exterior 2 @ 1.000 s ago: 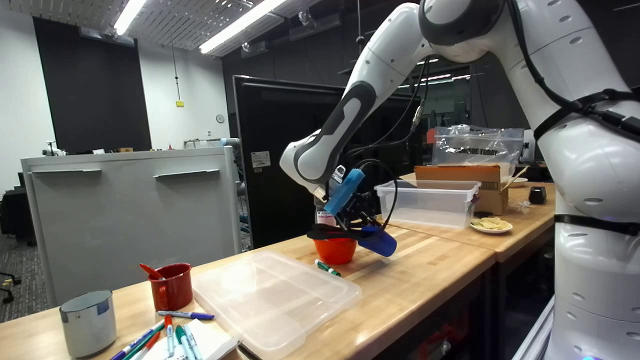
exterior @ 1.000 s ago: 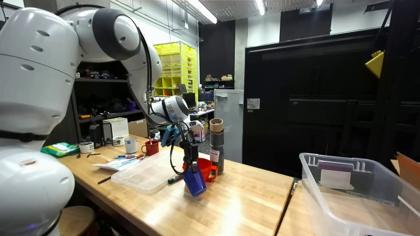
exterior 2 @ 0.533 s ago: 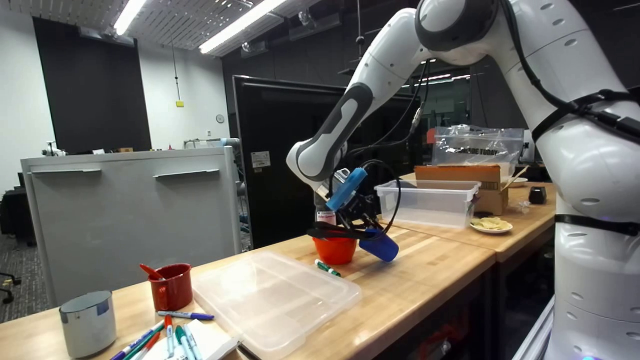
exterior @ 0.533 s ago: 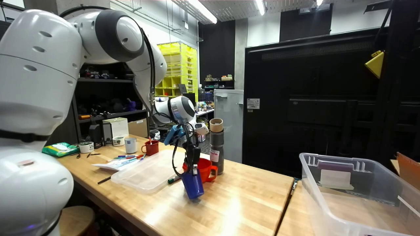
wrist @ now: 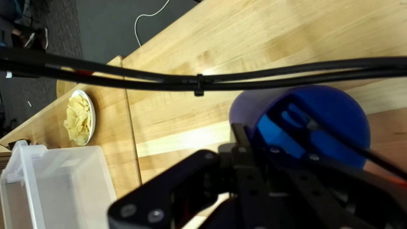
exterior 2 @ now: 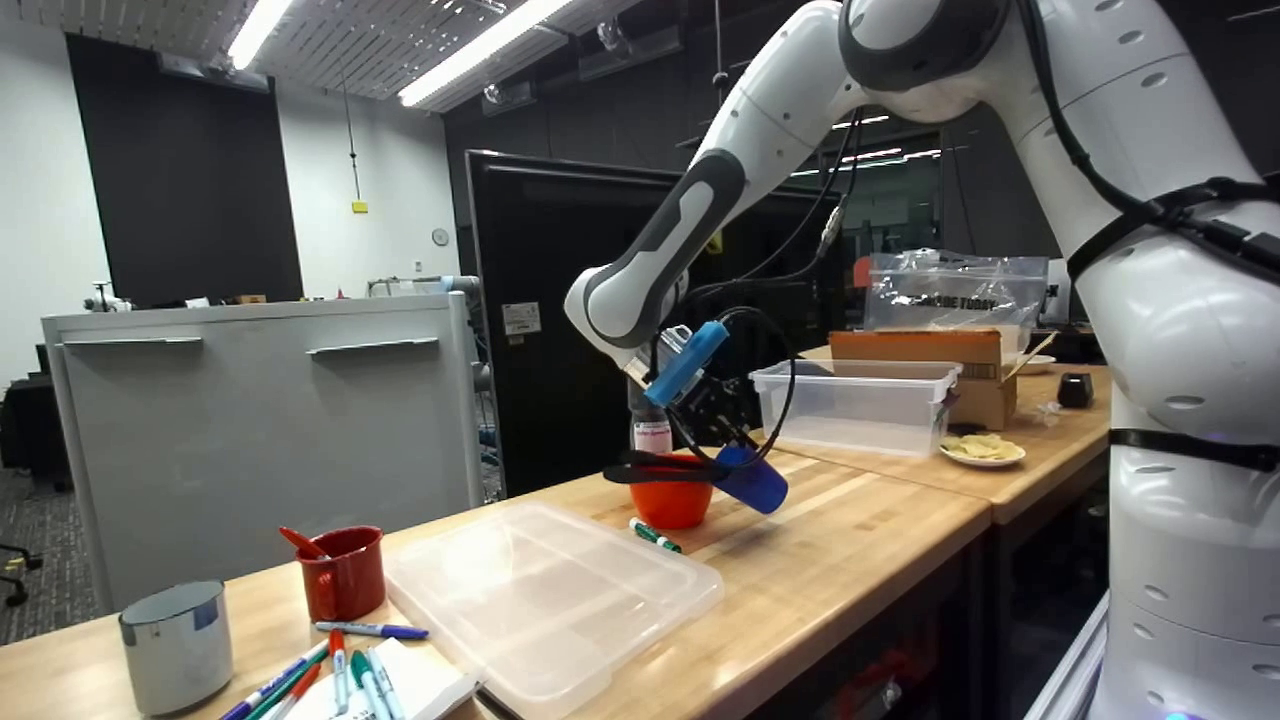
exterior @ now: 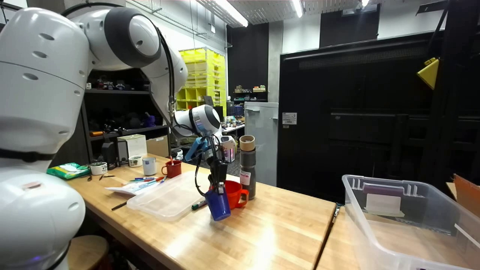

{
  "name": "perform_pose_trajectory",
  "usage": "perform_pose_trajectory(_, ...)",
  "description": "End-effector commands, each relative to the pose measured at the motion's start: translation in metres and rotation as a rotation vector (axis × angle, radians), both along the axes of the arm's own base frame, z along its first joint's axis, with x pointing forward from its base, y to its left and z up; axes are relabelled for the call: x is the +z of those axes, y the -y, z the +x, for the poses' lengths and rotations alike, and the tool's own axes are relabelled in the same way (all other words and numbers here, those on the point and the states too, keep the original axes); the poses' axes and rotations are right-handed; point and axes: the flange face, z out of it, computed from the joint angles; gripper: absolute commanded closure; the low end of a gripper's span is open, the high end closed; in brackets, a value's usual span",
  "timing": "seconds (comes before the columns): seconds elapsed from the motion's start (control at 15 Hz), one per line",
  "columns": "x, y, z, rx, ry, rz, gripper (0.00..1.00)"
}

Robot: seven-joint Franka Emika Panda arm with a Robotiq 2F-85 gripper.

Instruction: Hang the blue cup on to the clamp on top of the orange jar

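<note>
Orange jar (exterior: 233, 197): round, wide-mouthed, smooth, upright, one-handled.
Blue cup (exterior 2: 752, 487): plain tapered plastic, tilted with its base lower, just right of the jar in an exterior view.
Gripper (exterior: 220, 188): pinched on the cup's rim.
Arm (exterior 2: 760, 130): glossy white, arched high, wrist sloping down.
Table (exterior: 285, 232): pale striped wood; flat translucent lid (exterior 2: 550, 600) at left.
Far side: black panel (exterior: 360, 131), grey cabinet (exterior 2: 270, 410).
</note>
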Motion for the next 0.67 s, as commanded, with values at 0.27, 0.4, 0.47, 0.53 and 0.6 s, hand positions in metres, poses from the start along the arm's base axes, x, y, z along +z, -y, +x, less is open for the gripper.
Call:
perform_pose_trajectory(0.27,0.083,-0.03,-0.028,0.075,0.026,0.025,0.99)
perform_pose_trajectory(0.4,0.099,-0.031,-0.031,0.087,0.04,0.035,0.99)
perform_pose_trajectory(0.47,0.105,-0.03,-0.03,0.088,0.044,0.039,0.99)
perform_pose_trajectory(0.53,0.108,-0.027,-0.03,0.085,0.045,0.043,0.99)
perform_pose_trajectory(0.6,0.109,-0.024,-0.03,0.085,0.043,0.046,0.99)
